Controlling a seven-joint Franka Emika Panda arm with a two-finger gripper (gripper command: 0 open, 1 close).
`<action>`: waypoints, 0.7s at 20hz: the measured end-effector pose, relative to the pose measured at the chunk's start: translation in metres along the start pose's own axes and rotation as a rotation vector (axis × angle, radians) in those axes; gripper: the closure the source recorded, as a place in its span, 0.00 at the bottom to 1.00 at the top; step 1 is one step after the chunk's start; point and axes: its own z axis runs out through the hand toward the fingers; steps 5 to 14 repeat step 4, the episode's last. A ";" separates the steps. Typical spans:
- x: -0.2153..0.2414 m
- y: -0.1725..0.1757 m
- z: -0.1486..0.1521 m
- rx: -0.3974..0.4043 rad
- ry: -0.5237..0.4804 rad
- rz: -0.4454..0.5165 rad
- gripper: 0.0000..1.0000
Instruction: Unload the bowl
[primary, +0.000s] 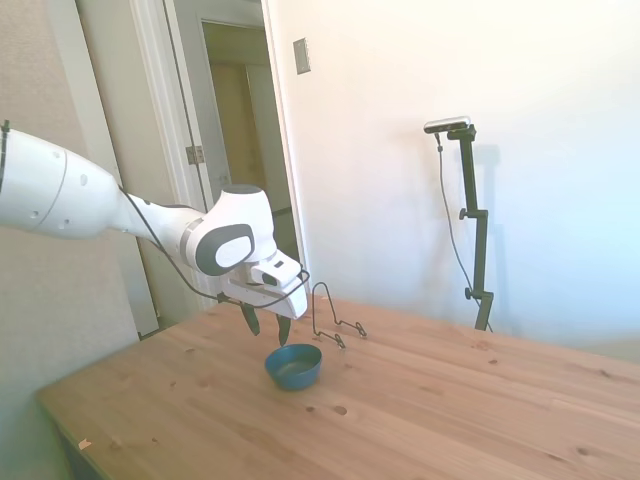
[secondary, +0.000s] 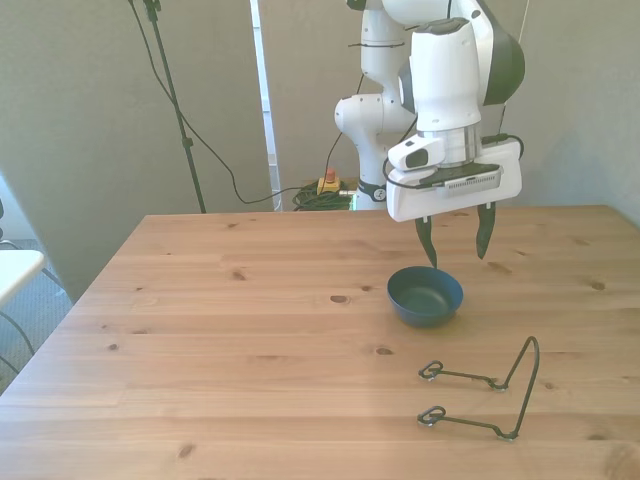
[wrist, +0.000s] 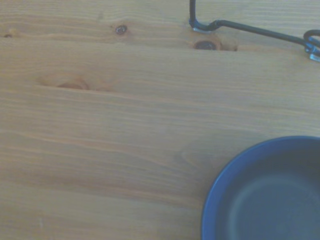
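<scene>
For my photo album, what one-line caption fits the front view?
White robot gripper, fingers open, poised above a small blue bowl on a wooden table, wire rack nearby.

One bowl (secondary: 425, 296), one wire rack (secondary: 485, 388), one table (secondary: 200, 330).

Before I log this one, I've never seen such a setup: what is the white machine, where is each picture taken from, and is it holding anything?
The white machine is a robot arm; its end effector, two dark fingers, hangs open and empty just above a small dark blue bowl. One picture is taken from beside the wooden table, one from across it, and one from a camera on the wrist looking down at the bowl's rim and the wood. The bowl sits upright on the table and looks empty. Near it, apart from it, stands a thin black wire rack. Nothing is held.
</scene>
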 end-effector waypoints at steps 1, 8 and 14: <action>-0.006 0.000 -0.008 0.007 0.014 -0.004 0.00; -0.027 0.003 -0.036 0.033 0.045 -0.020 0.00; -0.027 0.003 -0.036 0.033 0.045 -0.020 0.00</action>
